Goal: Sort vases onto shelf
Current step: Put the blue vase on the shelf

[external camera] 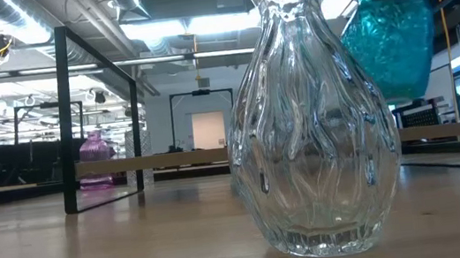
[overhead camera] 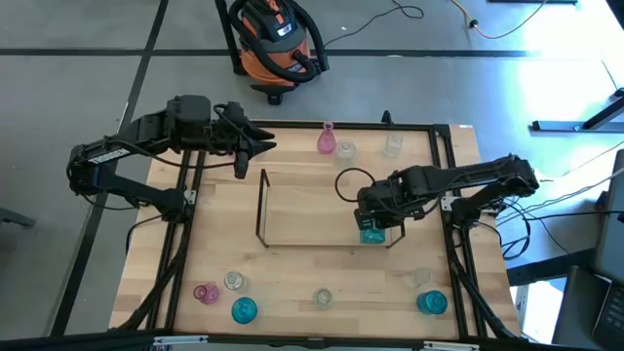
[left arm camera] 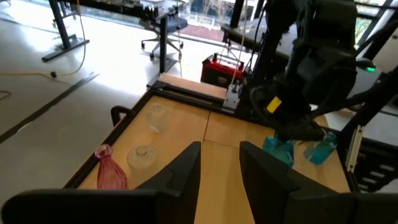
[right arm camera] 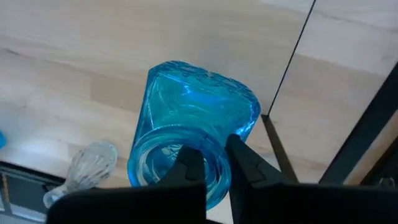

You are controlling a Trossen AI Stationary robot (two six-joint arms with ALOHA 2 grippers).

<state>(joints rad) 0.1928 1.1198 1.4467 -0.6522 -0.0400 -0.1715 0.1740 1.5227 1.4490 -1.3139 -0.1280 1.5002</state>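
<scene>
Teal vase [overhead camera: 371, 232] stood at the shelf's [overhead camera: 261, 210] right end, its rim clamped by the right gripper [right arm camera: 211, 163]. Pink vase [overhead camera: 326, 139] and two clear vases [overhead camera: 345, 149] sat at the table's [overhead camera: 292, 273] far edge. Left gripper [left arm camera: 219, 163], fingers parted and empty, hovered near the far-left corner.

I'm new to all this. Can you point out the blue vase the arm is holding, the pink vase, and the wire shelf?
Blue vase [right arm camera: 193, 118], right wrist view: its patterned body.
Pink vase [overhead camera: 326, 140], high view: its body.
Wire shelf [overhead camera: 261, 205], high view: its left end wire.
</scene>
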